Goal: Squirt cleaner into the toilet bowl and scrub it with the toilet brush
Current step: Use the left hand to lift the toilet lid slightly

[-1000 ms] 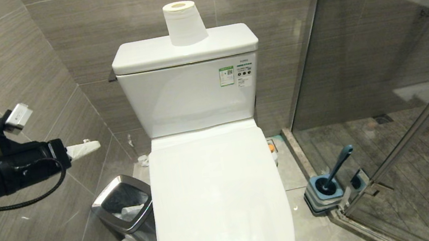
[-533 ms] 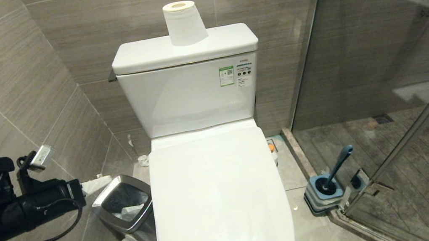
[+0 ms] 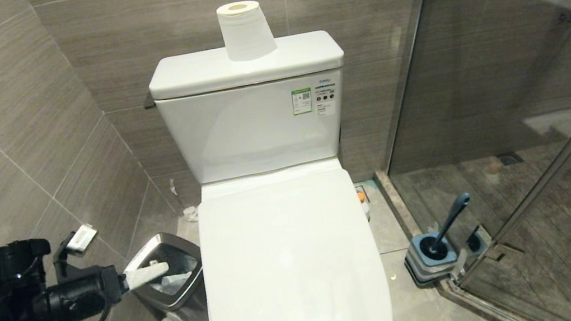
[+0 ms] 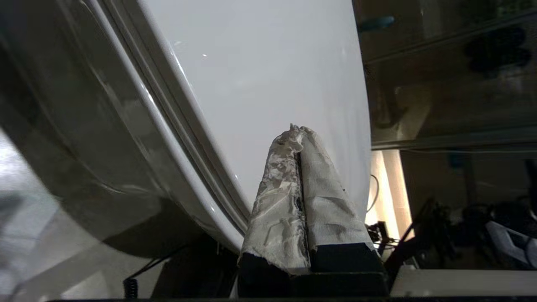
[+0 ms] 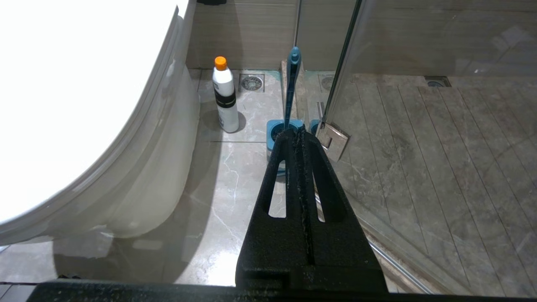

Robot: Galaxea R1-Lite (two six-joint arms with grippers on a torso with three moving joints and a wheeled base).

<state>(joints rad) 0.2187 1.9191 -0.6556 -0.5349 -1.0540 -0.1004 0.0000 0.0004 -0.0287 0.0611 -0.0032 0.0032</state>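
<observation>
Left gripper (image 3: pixel 157 270): fingers pressed together, tips wrapped in whitish tape, nothing held. It points level toward the toilet, low at the left of the head view. Tips show over the opening of the waste bin (image 3: pixel 137 266); can't tell if they touch it.

Just past the tips: steel-rimmed bin with crumpled paper inside, more paper on the floor (image 3: pixel 395 234) at its base. Just to the right of the bin is the toilet bowl (image 3: pixel 289 262), lid down. In the left wrist view the taped tips (image 4: pixel 300 197) show in front of the lid's white surface (image 4: pixel 268 84), not touching as far as I can see.

Further out: tank behind the lid, toilet-paper roll (image 3: pixel 245 30) standing upright on top of the tank.

Right gripper (image 5: pixel 300 138): black fingers shut tight, empty, out of the head view. It hangs low on the far side of the toilet from the left gripper, pointing along the floor.

Straight ahead of its tips: toilet brush (image 5: pixel 291 88) standing in its blue holder (image 5: pixel 279 128), by the glass shower door's hinge (image 5: pixel 333 140). Handle leans slightly.

Beyond the holder and toward the toilet: cleaner (image 5: pixel 224 98), white bottle with orange cap, upright on the floor, near the toilet's base, a floor drain just behind it. In the head view only an orange bit (image 3: pixel 362 198) shows past the lid's edge.
</observation>
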